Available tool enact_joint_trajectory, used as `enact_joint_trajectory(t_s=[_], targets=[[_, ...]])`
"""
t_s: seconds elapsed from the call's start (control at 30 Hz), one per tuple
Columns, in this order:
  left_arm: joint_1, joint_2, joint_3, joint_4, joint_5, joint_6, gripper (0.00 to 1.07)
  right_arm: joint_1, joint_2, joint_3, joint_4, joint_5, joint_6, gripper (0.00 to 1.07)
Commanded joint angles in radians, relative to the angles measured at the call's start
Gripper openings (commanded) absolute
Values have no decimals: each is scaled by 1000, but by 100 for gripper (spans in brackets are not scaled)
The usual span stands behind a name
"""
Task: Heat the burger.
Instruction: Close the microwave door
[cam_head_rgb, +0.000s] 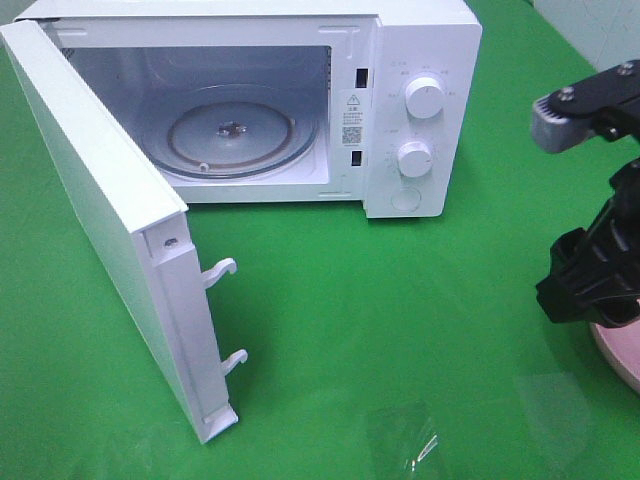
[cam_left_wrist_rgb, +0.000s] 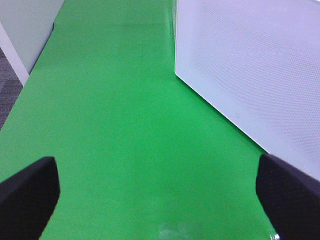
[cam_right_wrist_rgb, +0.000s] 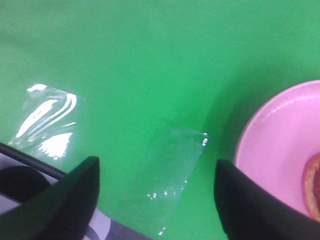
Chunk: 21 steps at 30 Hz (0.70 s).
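**Microwave open, burger on pink plate at the desk's right edge**

A white microwave (cam_head_rgb: 300, 100) is seen at the back of a desk covered in green cloth (cam_head_rgb: 400, 320). Its door (cam_head_rgb: 110, 220) is swung wide to the left, and two white latch hooks (cam_head_rgb: 222, 270) are shown on the door's free edge. Inside the cavity a round glass turntable (cam_head_rgb: 235, 130) is visible, with nothing on it. Two white dials (cam_head_rgb: 424, 98) are set one above the other on the control panel at the right of the cavity.

In the right wrist view the burger (cam_right_wrist_rgb: 313, 186) is shown only as a brown sliver at the picture's border, lying on a pink plate (cam_right_wrist_rgb: 280, 150). In the high view only a small arc of that plate is seen at the right border, partly hidden by the right arm (cam_head_rgb: 595, 270); the burger itself cannot be made out there.

The right gripper (cam_right_wrist_rgb: 157, 200) is held above the cloth just beside the plate, its fingers (cam_right_wrist_rgb: 75, 200) apart and closed on nothing. Two patches of clear film (cam_right_wrist_rgb: 47, 122) are seen flat on the cloth near it.

The left gripper (cam_left_wrist_rgb: 160, 195) is seen only in its wrist view, with its fingers (cam_left_wrist_rgb: 27, 195) spread wide over bare cloth beside the outer face of the microwave door.
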Motion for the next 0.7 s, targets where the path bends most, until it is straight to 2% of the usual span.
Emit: enact_joint_trajectory(t_s=[0.03, 0.23, 0.3, 0.4, 0.7], targets=[[5, -18, 2, 2, 2, -7, 100, 2, -81, -1, 51, 20, -51, 76], [5, -18, 2, 2, 2, -7, 100, 2, -229, 51, 46, 63, -53, 76], [5, -18, 2, 2, 2, -7, 100, 2, -328, 124, 50, 68, -52, 76], [5, -18, 2, 2, 2, -7, 100, 2, -354, 143, 50, 68, -49, 76], [5, -18, 2, 2, 2, -7, 100, 2, -568, 251, 49, 67, -48, 76]])
